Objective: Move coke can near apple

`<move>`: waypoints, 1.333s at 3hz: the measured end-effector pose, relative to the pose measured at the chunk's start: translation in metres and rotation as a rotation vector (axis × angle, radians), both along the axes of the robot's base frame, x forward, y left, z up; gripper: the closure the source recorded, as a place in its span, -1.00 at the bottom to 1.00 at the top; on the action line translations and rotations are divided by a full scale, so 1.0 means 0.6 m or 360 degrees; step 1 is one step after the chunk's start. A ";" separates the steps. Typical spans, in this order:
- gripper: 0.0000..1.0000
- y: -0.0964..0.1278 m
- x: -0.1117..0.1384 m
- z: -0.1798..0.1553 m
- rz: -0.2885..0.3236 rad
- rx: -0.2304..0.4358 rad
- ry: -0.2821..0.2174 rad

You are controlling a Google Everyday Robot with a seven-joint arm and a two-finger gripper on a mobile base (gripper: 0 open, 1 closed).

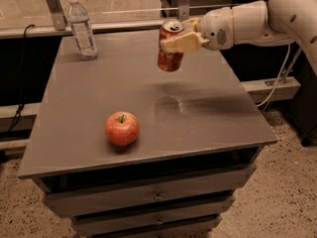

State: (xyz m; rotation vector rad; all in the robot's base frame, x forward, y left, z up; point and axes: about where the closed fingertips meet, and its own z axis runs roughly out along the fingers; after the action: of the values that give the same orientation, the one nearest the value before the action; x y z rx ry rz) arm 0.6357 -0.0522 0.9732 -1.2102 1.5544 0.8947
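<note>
Robot lab — gripper (174, 39) over grey drawer cabinet (213, 123), speckled floor (290, 195).

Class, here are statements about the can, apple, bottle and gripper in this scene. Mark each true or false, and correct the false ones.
1. The gripper is shut on the can. True.
2. The can stands on the table. False: it is held in the air above the table's far side.
3. The apple touches the bottle. False: the apple sits near the front edge and the bottle at the far left corner, well apart.
4. The bottle stands upright. True.
</note>
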 end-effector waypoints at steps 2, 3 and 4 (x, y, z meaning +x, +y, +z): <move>1.00 0.060 -0.095 -0.035 0.0226 -0.0034 0.0044; 1.00 0.081 -0.121 -0.056 0.0287 -0.0046 0.0068; 1.00 0.104 -0.144 -0.069 0.0337 -0.0044 0.0081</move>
State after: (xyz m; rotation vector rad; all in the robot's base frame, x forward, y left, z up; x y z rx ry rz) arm 0.5495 0.0103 0.9320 -1.4006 1.5015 1.0506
